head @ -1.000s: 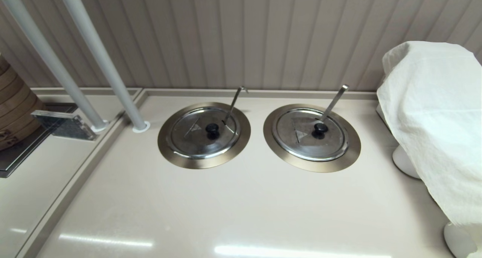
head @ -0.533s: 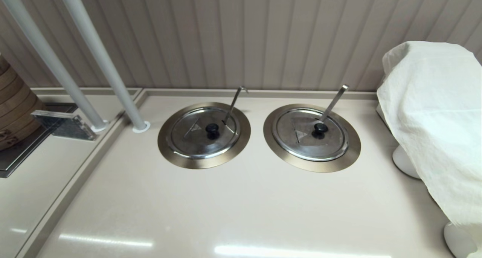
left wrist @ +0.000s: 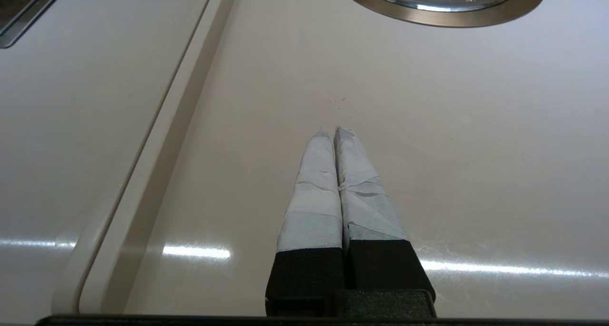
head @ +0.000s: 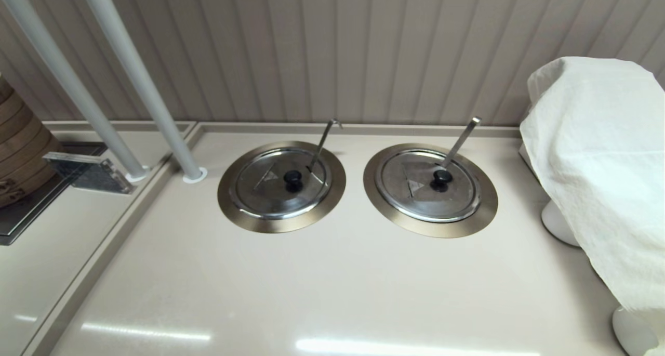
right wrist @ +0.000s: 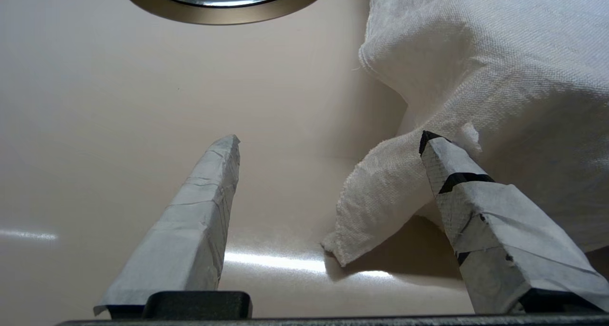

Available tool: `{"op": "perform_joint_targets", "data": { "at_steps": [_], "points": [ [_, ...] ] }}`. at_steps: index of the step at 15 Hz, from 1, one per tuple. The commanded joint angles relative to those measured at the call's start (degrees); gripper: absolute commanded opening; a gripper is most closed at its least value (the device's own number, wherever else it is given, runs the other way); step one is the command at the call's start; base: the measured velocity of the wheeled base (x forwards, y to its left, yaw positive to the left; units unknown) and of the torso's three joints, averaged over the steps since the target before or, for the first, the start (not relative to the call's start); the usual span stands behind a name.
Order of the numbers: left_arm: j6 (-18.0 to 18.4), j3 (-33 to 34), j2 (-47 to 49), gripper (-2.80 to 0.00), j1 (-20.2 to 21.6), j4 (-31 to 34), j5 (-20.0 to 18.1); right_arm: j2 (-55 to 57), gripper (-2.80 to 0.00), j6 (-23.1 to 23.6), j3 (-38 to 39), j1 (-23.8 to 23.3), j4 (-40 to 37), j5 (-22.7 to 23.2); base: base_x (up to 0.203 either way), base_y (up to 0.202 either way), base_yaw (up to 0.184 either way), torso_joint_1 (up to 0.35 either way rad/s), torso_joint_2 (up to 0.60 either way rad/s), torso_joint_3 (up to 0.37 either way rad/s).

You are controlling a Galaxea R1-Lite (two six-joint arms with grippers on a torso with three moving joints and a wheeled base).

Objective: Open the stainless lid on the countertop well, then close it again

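Note:
The stainless lid (head: 270,187) with a black centre knob (head: 292,177) lies flat on the left countertop well (head: 231,205), inside its wide bronze-steel ring. A thin hook-tipped rod (head: 324,137) pokes out through its notch. Neither arm shows in the head view. In the left wrist view my left gripper (left wrist: 332,132) is shut with nothing in it, low over the bare counter, with that well's ring (left wrist: 476,19) some way ahead of it. In the right wrist view my right gripper (right wrist: 330,140) is open and holds nothing, next to the white cloth (right wrist: 476,69).
A twin lid (head: 415,189) with a flat straight handle (head: 462,137) sits in the right ring (head: 379,205). The white cloth (head: 597,163) drapes over something on white feet at the right. Two grey poles (head: 140,80) and a bamboo steamer (head: 15,143) stand at the left.

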State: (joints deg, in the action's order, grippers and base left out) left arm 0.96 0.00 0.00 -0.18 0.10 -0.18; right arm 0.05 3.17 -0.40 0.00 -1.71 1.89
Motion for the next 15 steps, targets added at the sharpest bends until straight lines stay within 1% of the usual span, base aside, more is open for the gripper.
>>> {"op": "perform_joint_targets", "data": {
  "at_steps": [1, 15],
  "points": [
    [0.0, 0.1, 0.1, -2.80, 0.0, 0.0, 0.0, 0.0, 0.00, 0.0, 0.0, 0.0, 0.0, 0.0, 0.000, 0.000, 0.000, 0.000, 0.00, 0.000],
    [0.0, 0.1, 0.1, -2.80, 0.0, 0.0, 0.0, 0.0, 0.00, -0.2, 0.1, 0.0, 0.2, 0.0, 0.000, 0.000, 0.000, 0.000, 0.00, 0.000]
  ]
}}
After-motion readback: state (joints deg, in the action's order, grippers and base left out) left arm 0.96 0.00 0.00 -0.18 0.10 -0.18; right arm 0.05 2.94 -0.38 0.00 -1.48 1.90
